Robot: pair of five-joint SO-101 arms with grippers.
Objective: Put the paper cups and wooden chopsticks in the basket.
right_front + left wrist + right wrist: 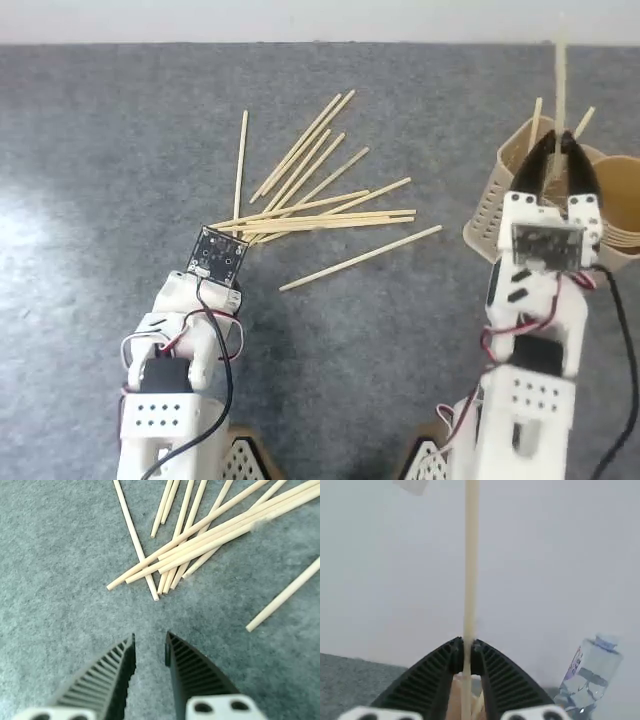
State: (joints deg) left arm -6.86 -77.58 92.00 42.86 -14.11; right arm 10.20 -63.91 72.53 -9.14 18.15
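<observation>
Several wooden chopsticks [310, 195] lie fanned out on the grey carpet mid-table; the left wrist view shows them [200, 535] just ahead of my left gripper [150, 645], which is open a little and holds nothing. One chopstick [360, 258] lies apart, nearer the front. My right gripper [560, 138] is shut on a chopstick [560, 90] held upright over the tan perforated basket [490, 215], where a few more chopsticks stand. In the right wrist view the stick [471, 555] rises from between the closed fingers [467, 647]. Stacked paper cups [622, 205] sit at the basket's right side.
The left arm [190, 330] stands at the front left, its wrist just short of the pile. A plastic water bottle [590, 675] stands beyond the table against the pale wall. Bare carpet lies to the left and at the front middle.
</observation>
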